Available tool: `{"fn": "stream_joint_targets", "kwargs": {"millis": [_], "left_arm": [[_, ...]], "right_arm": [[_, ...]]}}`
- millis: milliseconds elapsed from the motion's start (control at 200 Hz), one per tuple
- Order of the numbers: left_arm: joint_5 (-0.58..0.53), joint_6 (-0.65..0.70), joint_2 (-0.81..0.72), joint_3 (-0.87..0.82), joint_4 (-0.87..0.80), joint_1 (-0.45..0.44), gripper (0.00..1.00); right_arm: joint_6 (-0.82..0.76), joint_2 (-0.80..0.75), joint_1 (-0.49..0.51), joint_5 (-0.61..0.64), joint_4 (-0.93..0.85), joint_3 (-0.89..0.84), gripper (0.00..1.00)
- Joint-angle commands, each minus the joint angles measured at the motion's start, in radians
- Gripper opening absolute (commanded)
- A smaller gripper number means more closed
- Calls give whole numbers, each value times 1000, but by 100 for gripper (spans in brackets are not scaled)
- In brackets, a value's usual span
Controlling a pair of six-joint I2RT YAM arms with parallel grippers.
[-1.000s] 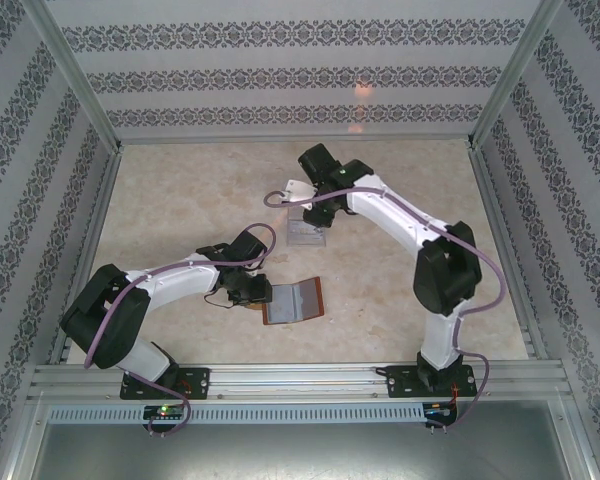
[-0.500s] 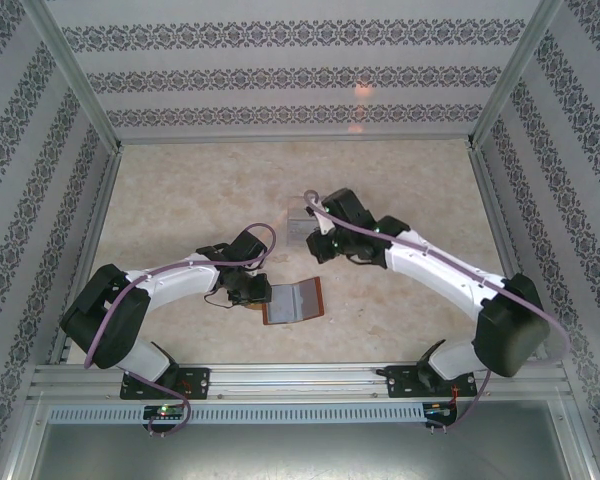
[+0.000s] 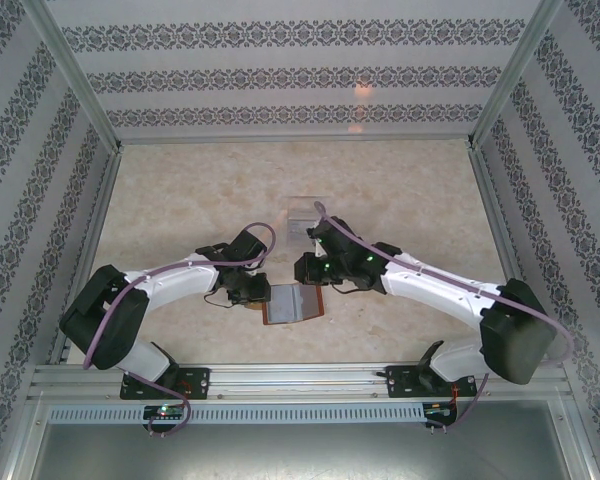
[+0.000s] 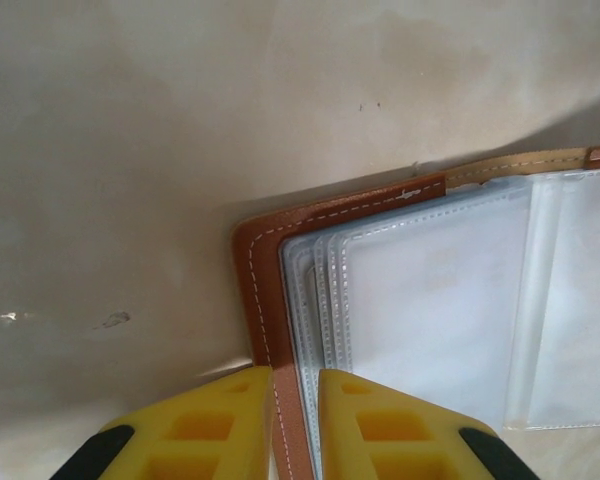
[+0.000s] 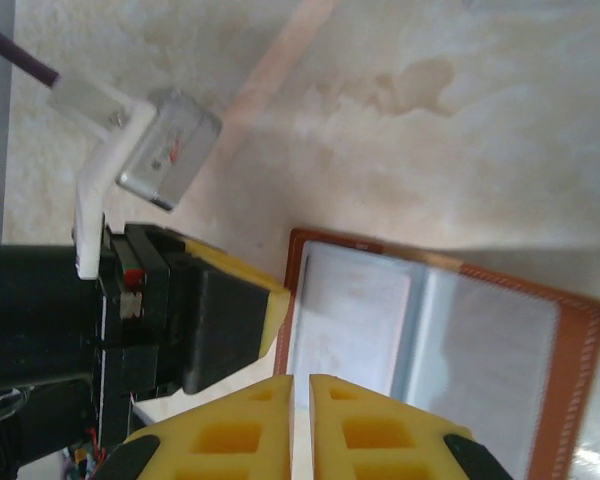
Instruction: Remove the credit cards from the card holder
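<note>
**Card holder [image 3: 293,304] pinned open, right gripper over it**

On the table [image 3: 180,190] the holder lies open between the two grippers. The left gripper [image 4: 292,400] is clamped on its left leather edge. The right gripper [image 5: 300,400] hovers at its far edge, fingers nearly together with nothing seen between them. A clear box [image 3: 300,215] stands just beyond the holder. The holder looks light and floppy, so it needs pinning. The pale card [image 5: 355,310] in its sleeve looks thin and slick, best pinched at an exposed edge. A second ago the right gripper was at the box.

One card holder [image 3: 296,304], one clear box [image 3: 301,214], two tools: left tool [image 4: 296,390], right tool [image 5: 301,392].
</note>
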Motion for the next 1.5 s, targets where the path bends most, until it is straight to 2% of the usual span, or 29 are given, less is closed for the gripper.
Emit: {"fn": "stream_joint_targets", "kwargs": {"millis": [0,535,789,1329,1499], "left_arm": [[-36,2,-31,7,-16,16,19],[-8,-7,-24,-54,18,16,10],[-1,-4,-1,-66,34,18,10],[3,-1,-2,-70,37,22,10],[3,1,-3,-71,37,23,10]], "right_arm": [[73,44,24,-45,40,-14,13],[112,261,80,-106,51,88,8],[126,370,110,-129,68,138,8],[73,417,135,53,-186,186,28],[41,406,140,113,-270,213,40]]}}
